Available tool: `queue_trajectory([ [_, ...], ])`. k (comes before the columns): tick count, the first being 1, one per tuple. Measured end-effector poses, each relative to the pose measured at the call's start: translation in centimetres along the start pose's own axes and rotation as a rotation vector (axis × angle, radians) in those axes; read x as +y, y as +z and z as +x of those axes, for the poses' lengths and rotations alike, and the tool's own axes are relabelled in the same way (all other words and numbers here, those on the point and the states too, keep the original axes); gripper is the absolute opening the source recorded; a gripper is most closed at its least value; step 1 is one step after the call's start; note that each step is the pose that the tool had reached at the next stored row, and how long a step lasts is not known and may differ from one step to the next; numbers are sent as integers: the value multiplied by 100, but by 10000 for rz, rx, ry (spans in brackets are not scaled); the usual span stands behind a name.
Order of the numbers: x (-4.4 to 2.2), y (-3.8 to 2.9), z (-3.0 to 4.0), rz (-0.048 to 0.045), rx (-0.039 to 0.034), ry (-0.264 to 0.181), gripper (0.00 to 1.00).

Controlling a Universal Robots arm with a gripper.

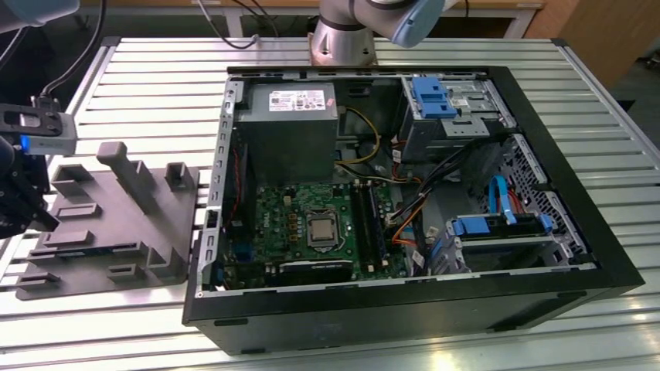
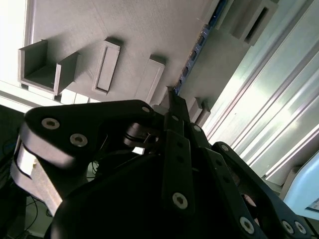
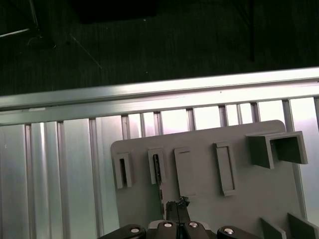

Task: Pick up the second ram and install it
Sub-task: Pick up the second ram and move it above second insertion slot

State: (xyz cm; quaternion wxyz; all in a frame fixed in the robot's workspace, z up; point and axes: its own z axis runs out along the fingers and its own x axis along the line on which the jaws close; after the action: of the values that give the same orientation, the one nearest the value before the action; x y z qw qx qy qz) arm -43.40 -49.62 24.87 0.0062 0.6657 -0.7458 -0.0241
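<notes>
The second ram [image 3: 159, 175] is a thin dark stick standing on edge in a slot of the grey tray [image 3: 199, 199]. It shows as a dark strip with blue marks [image 2: 193, 52] in the second wrist view, and as a dark line [image 1: 88, 246] on the tray [image 1: 124, 224] in the exterior view. My gripper [image 3: 178, 205] hangs just above the tray, close beside one end of the stick. Its black fingertips [image 2: 173, 97] are pressed together with nothing between them. In the exterior view the gripper [image 1: 39, 220] is at the far left edge.
An open black computer case [image 1: 413, 201] lies at the exterior view's right of the tray, with the green motherboard [image 1: 309, 224] and its long black slots [image 1: 366, 224] inside. The tray carries raised blocks [image 1: 129, 174]. All of it rests on a slatted metal table [image 1: 154, 93].
</notes>
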Motion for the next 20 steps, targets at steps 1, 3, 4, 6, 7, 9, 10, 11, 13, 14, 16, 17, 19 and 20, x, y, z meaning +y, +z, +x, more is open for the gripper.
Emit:
queue_trajectory([
  [1, -1, 5, 4, 0, 0, -1, 11],
  [3, -2, 15, 11, 1, -1, -1, 11],
  [4, -3, 21, 14, 1, -1, -1, 11],
  [6, -5, 31, 21, 1, 0, -2, 11],
  [7, -5, 36, 23, 0, 0, -2, 11],
  [9, -8, 45, 27, 0, 0, -3, 11],
  [10, -10, 49, 29, -1, 0, -3, 11],
  [11, -12, 53, 31, 0, 0, -2, 11],
  [13, -17, 60, 33, 0, 0, -3, 11],
  [14, -19, 62, 34, -1, 0, -3, 11],
  [16, -25, 68, 35, 1, 0, -3, 11],
  [17, -29, 71, 35, 1, -1, -3, 11],
  [19, -34, 75, 35, 1, -1, -2, 11],
  [20, -36, 77, 36, 1, -1, -3, 11],
])
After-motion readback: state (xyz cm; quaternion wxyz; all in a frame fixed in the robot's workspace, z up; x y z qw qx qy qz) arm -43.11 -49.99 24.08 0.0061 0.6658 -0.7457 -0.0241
